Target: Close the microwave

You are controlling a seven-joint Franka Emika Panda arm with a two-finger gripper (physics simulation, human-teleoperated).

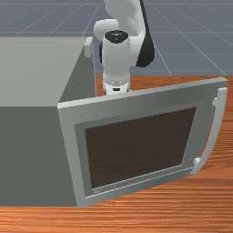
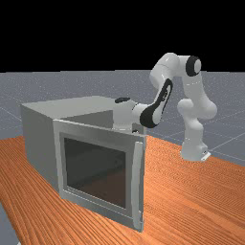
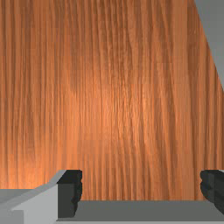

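- Orange-brown wood [image 3: 113, 109], glowing below me!
- Now my gripper [image 1: 116, 88], fingers [image 3: 69, 194] spread wide, hanging behind the door [image 1: 136, 103] in the front view.
- That door's standing open, lettering [image 1: 103, 190] along its bottom too tiny to read.
- Farther off, the microwave body [image 1: 32, 73], at the front view's left.

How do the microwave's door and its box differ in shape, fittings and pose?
The door is a thin, flat panel; the box is a deep block.
The door carries a dark window and a curved handle; the box's outer faces look plain.
The door stands swung out at an angle, while the box sits behind its hinged edge.
Both are grey.
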